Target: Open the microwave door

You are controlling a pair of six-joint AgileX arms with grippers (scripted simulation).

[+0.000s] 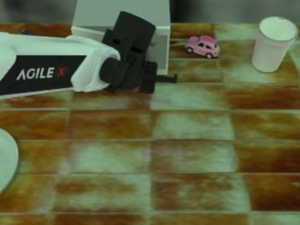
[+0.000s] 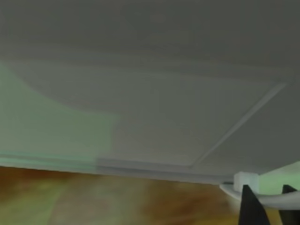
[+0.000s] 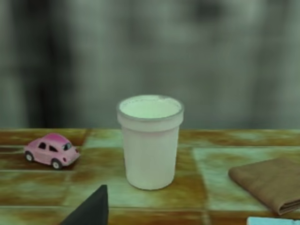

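Note:
The microwave (image 1: 122, 14) stands at the back left of the table. My left arm reaches across its front, and my left gripper (image 1: 164, 78) sits by the oven's front right corner. The left wrist view is mostly filled by the pale microwave door (image 2: 164, 117), with a green tint at one side. My left gripper (image 2: 271, 206) has its two dark fingers close together on the door's white curved handle (image 2: 269, 198). My right gripper is out of the top view; only one dark finger (image 3: 93, 208) shows in its wrist view, with nothing beside it.
A pink toy car (image 1: 203, 46) sits right of the microwave, and a white cup (image 1: 274, 44) stands at the back right. A folded brown cloth (image 3: 267, 183) lies beside the cup (image 3: 150, 140). A white rounded object (image 1: 4, 159) pokes in at the left edge.

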